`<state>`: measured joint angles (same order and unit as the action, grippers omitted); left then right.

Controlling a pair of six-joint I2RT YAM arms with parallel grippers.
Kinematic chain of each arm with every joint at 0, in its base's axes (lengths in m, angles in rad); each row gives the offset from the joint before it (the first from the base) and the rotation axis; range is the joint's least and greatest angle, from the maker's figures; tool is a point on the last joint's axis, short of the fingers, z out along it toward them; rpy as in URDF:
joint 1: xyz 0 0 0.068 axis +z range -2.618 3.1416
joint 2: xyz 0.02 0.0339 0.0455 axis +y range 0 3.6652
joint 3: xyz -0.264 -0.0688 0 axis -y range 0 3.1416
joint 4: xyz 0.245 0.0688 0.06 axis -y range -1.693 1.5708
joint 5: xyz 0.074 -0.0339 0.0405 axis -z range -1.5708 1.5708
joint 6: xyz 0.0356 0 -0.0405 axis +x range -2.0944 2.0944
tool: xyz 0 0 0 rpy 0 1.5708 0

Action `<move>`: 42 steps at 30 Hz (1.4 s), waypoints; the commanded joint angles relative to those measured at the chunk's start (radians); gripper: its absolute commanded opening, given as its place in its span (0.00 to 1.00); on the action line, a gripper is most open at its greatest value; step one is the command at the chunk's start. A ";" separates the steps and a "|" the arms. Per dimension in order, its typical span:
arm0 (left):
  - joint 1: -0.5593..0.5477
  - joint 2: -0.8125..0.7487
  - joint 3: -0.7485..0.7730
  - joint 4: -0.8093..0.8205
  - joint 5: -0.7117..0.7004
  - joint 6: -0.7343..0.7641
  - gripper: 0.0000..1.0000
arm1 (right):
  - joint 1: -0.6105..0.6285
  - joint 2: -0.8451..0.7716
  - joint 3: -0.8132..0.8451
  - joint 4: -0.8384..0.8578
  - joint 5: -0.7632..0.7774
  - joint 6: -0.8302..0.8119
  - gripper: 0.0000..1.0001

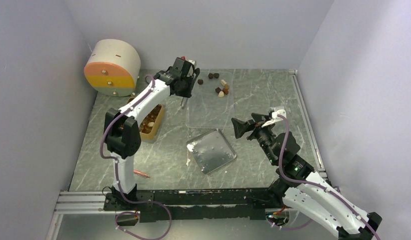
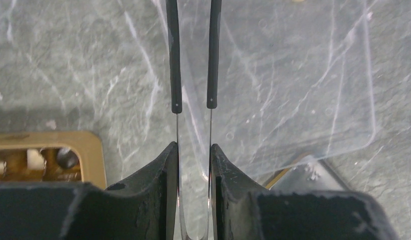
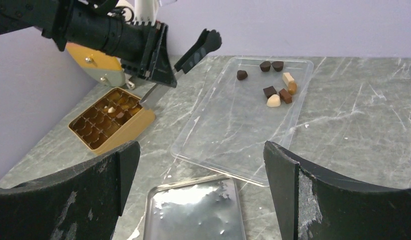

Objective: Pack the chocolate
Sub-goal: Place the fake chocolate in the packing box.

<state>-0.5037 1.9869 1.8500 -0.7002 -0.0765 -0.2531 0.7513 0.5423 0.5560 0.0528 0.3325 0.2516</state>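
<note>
Compartments of the golden box point(image 1: 154, 129), at the left of the overhead view, are partly filled. The right wrist view shows a few pieces in its far cells and bare cells nearer the camera. Right of it and higher in the frame, the left gripper point(image 2: 193, 150) is clamped on a pair of tweezers point(image 2: 174, 60), its fingers pressing the thin metal arms. The black-coated arms stand apart with nothing seen between them, though their very tips run off the top of the left wrist view. Below them lies the left edge of the clear tray point(image 2: 313, 75). Loose chocolate point(image 1: 221, 86) sits at the tray's far end, upper centre of the overhead view. One dark piece point(image 1: 200, 81) lies apart from the cluster, nearest the tweezers. At the right, the right gripper point(image 3: 201, 150) hangs with its fingers wide apart and empty, near the silver tray point(image 3: 193, 210).

The step looks like a tweezer pick of one piece. That lone dark piece is the sensible target, with no neighbours to knock. The tips should come down one on each side, low against the tray, then close gently, since a rounded piece squeezed hard or high may squirt out. Lift straight up, aim for a bare cell, and let go from close above it.
</note>
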 commanded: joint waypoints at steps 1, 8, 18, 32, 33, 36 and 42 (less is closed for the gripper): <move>-0.002 -0.114 -0.083 -0.014 -0.059 -0.033 0.20 | 0.000 -0.025 -0.005 0.012 0.011 0.023 1.00; -0.002 -0.266 -0.238 -0.090 -0.135 -0.053 0.20 | -0.001 -0.035 -0.011 0.008 0.008 0.041 1.00; 0.044 -0.445 -0.360 -0.215 -0.169 -0.087 0.21 | 0.000 -0.038 -0.033 0.026 0.017 0.066 1.00; 0.140 -0.657 -0.503 -0.396 -0.170 -0.140 0.21 | -0.001 -0.004 -0.046 0.053 -0.001 0.035 1.00; 0.151 -0.671 -0.514 -0.413 -0.170 -0.146 0.21 | 0.000 -0.005 -0.047 0.057 -0.006 0.035 1.00; 0.171 -0.716 -0.556 -0.452 -0.174 -0.172 0.21 | -0.001 -0.003 -0.048 0.065 -0.013 0.034 1.00; 0.203 -0.746 -0.612 -0.480 -0.158 -0.179 0.23 | -0.001 0.007 -0.038 0.066 -0.026 0.018 1.00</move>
<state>-0.3176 1.2549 1.2495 -1.1519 -0.2356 -0.4065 0.7513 0.5442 0.5053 0.0734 0.3275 0.2901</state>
